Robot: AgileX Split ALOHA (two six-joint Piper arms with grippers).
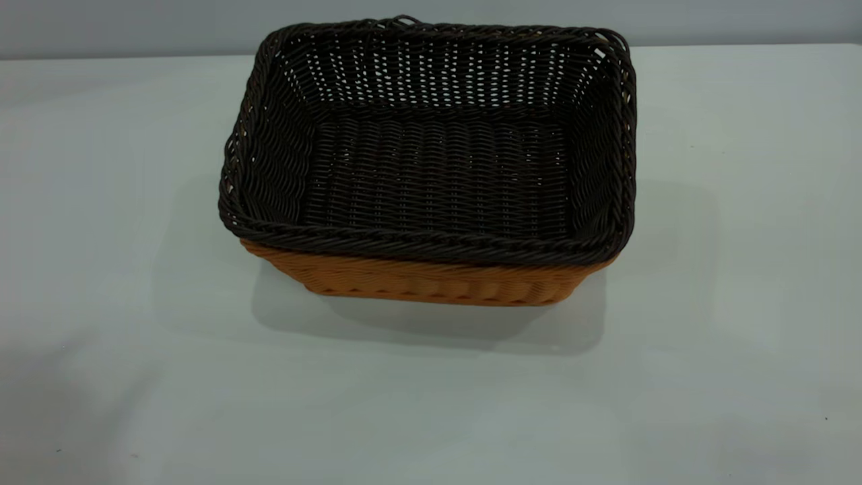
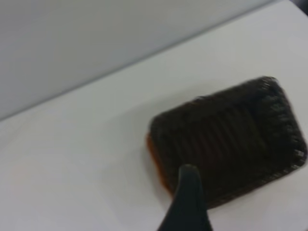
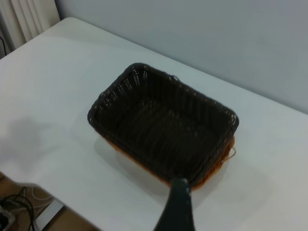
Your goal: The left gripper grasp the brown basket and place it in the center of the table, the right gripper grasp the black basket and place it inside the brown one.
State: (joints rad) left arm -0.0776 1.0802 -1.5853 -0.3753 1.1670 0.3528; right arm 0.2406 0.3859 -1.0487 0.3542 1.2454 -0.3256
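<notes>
Pale grey table [image 1: 101, 269]: wide, flat, carrying the nested pair around its middle, toward the far edge.
Black basket [image 1: 431, 168]: sitting inside the brown one, rim riding just above it. Open weave, probably light and springy; the braided rim looks like the spot to pinch.
Brown basket [image 1: 431, 279]: only its near wall and a corner peek out underneath; stiff wicker, flared sides, likely easy to slide.
Right gripper [image 3: 175, 204]: hovering off the baskets, one dark finger showing, can't tell its spread.
Left gripper [image 2: 187, 202]: likewise clear of the baskets, can't tell either.
</notes>
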